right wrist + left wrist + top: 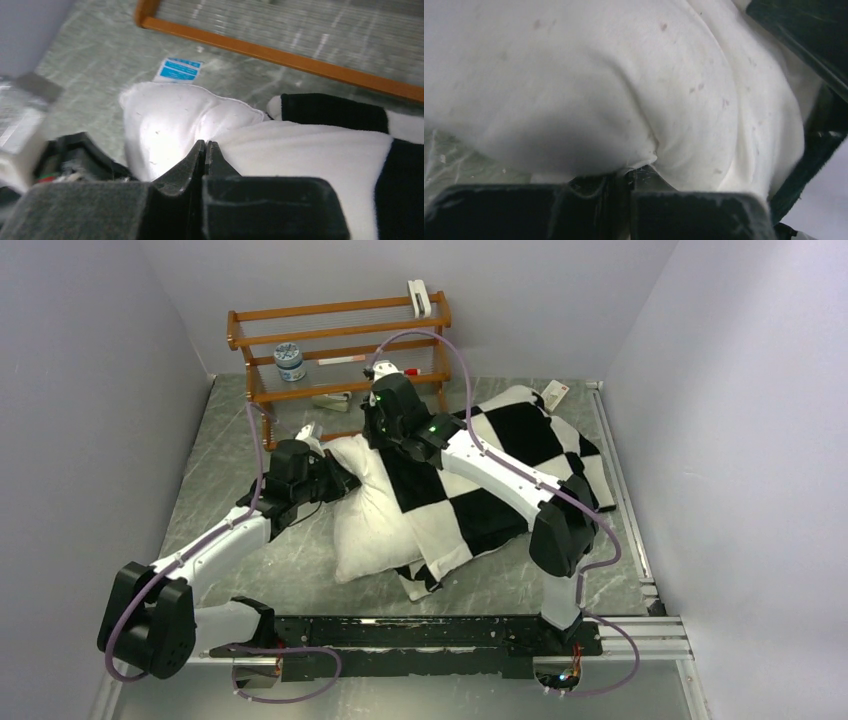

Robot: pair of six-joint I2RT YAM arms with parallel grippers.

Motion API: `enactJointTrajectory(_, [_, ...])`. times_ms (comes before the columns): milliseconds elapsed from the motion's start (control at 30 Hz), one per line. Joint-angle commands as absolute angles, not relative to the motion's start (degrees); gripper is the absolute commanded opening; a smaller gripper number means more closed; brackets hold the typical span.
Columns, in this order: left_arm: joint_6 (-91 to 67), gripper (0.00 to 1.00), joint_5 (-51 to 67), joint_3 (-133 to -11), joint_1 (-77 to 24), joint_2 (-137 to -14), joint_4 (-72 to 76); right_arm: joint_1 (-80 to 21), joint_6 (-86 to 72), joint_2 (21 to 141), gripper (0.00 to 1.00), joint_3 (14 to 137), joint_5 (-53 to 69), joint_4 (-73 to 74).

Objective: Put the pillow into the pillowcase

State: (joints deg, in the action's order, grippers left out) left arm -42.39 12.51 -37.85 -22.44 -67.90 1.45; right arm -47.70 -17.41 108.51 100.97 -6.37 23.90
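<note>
The white pillow [365, 515] lies mid-table, its right part under the black-and-white checkered pillowcase [520, 435]. At the pillow's left edge, my left gripper [338, 480] is shut. In the left wrist view the pillow [599, 75] fills the frame, and its seamed edge is pinched in the left gripper [631, 172]. My right gripper [376, 430] is at the far end. Seen from the right wrist, the right gripper [206, 145] is shut, its tips where the pillowcase [310, 150] meets the pillow [170, 115]. No cloth shows between them. A blue-and-white tag [179, 69] lies by the pillow's corner.
A wooden rack [340, 350] stands at the back, close behind the right gripper, holding a small tin [290, 362]. Its lower rail [280, 55] crosses the right wrist view. Grey walls close in left and right. A metal rail [622, 490] runs along the table's right edge.
</note>
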Motion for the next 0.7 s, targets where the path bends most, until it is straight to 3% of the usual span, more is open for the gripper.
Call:
enactJointTrajectory(0, [-48.21,0.05,18.64,-41.57,-22.74,-70.18,13.43,-54.55,-28.56,105.71,0.0,100.22,8.85,3.24])
enactJointTrajectory(133, [-48.97,0.05,18.27,-41.99,-23.14,-69.73,13.42,-54.84,-32.46,103.73,0.0,95.23,4.74,-4.27])
enactJointTrajectory(233, [-48.59,0.05,17.61,-41.96,-23.29,-68.99,12.22,-54.71,-32.32,102.46,0.1,92.67,1.11,-5.6])
enactJointTrajectory(300, [-48.6,0.05,17.43,-41.63,-23.33,-68.26,11.95,-54.41,-30.06,102.52,0.0,92.87,-0.93,-3.36])
enactJointTrajectory(567, [-47.26,0.05,16.3,-42.57,-23.38,-66.61,8.93,-54.06,-20.69,99.79,0.0,93.73,-5.15,6.84])
enactJointTrajectory(667, [-46.77,0.05,15.9,-42.65,-23.38,-66.25,7.78,-54.02,-14.69,97.83,0.26,95.4,-14.6,16.29])
